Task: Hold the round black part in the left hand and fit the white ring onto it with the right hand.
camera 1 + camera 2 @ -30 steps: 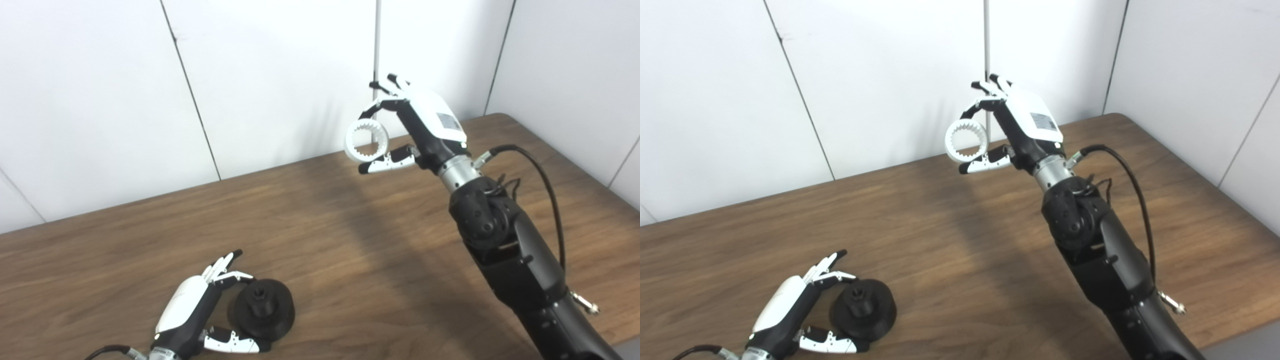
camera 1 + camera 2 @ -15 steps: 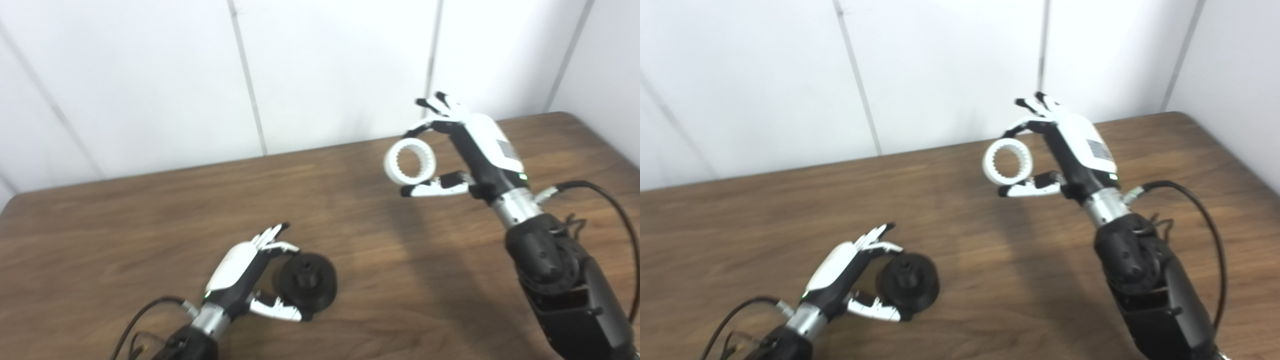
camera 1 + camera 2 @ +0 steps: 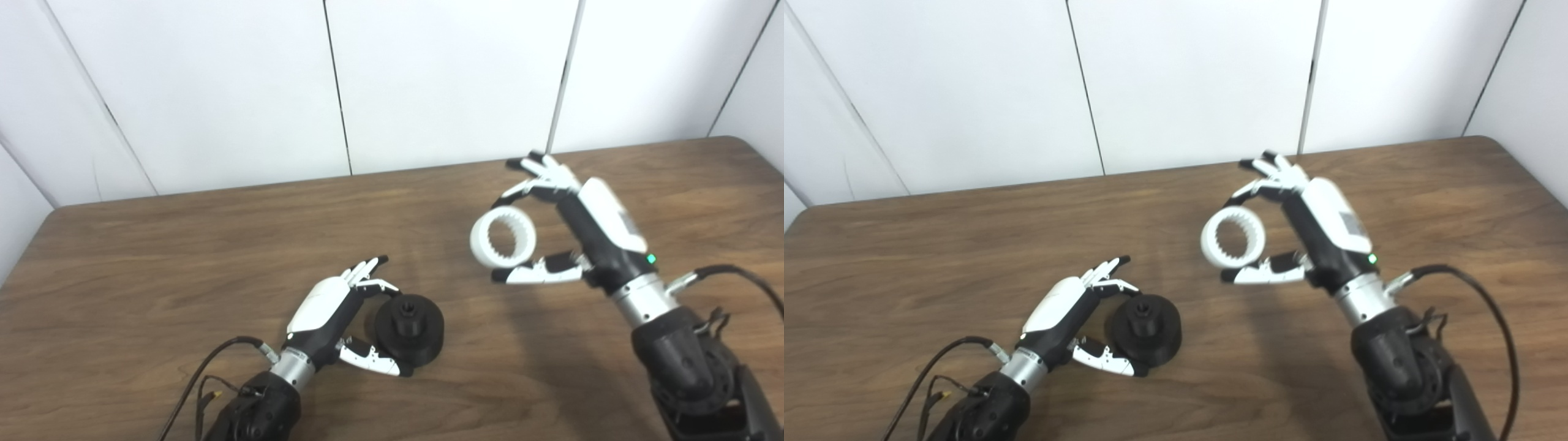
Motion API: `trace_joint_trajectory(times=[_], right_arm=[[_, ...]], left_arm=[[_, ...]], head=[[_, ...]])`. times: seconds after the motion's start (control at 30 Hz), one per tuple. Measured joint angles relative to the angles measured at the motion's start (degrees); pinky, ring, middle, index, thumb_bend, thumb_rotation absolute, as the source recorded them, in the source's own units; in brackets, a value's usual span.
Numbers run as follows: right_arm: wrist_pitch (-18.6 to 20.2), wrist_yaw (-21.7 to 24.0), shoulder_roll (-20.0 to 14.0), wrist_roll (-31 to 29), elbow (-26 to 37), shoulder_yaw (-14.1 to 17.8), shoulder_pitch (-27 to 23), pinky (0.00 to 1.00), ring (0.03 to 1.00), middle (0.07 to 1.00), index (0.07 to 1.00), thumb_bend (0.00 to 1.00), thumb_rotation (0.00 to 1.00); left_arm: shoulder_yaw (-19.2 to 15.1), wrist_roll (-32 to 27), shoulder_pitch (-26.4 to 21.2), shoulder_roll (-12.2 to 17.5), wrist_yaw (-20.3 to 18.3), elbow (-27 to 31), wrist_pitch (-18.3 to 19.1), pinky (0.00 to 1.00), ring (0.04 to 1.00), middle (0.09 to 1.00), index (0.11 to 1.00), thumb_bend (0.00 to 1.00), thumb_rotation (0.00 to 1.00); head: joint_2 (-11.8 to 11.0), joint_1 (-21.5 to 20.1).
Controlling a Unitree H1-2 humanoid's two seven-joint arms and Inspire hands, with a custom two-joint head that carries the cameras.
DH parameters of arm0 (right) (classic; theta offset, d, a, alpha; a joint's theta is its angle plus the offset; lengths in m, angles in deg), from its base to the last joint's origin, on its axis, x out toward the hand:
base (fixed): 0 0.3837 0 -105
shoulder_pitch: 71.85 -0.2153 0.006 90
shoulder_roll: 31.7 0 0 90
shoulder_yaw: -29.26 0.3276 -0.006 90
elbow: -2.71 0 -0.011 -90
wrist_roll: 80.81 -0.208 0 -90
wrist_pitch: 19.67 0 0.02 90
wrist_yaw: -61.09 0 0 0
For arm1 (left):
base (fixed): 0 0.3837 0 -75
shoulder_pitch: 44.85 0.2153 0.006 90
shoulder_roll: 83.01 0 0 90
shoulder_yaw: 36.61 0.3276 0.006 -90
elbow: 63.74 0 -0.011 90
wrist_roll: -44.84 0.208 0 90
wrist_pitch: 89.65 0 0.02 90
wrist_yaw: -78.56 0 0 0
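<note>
The round black part (image 3: pixel 410 327) lies on the wooden table (image 3: pixel 184 245), near the front, with a short hub pointing up. My left hand (image 3: pixel 334 309) is shut on it, fingers on its far edge and thumb on its near edge. My right hand (image 3: pixel 597 229) is shut on the white ring (image 3: pixel 479 240), pinched between fingertips and thumb. The ring has teeth on its inner face and its opening faces the cameras. It hangs in the air above the table, up and to the right of the black part and apart from it.
White wall panels (image 3: pixel 429 79) stand along the table's back edge. A black cable (image 3: pixel 202 380) trails from my left forearm and another (image 3: pixel 729 271) loops off my right wrist. The table's right end and corner (image 3: pixel 741 144) show at the far right.
The camera has swung left and downward. My right hand has come down and nearer the black part, carrying the ring. My left hand keeps its hold on the black part.
</note>
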Motion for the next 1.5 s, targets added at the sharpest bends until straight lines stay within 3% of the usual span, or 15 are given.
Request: trace_joint_trajectory(times=[0.43,0.6,1.5], right_arm=[[-1.1,1.3,4.2,1.3,0.4,-5.5,1.4,1.0,0.985,0.902,0.49,0.52,0.16],[-1.0,1.8,5.8,1.9,-1.6,-6.4,1.5,1.0,0.985,0.9,0.49,0.52,0.16],[-1.3,2.3,6.7,3.1,-8.8,-10.3,1.3,1.0,0.992,0.916,0.491,0.52,0.16]], left_arm=[[0.0,0.1,0.0,-0.5,0.1,0.0,0.1,1.0,1.0,1.0,0.602,0.95,0.33],[0.0,0.1,-0.1,-0.8,0.1,0.0,0.2,1.0,1.0,1.0,0.6,0.95,0.33],[1.3,0.6,-0.2,-0.9,0.1,0.5,1.7,1.0,1.0,1.0,0.598,0.94,0.36]], head=[[0.3,0.8],[0.4,1.4],[1.3,3.0]])
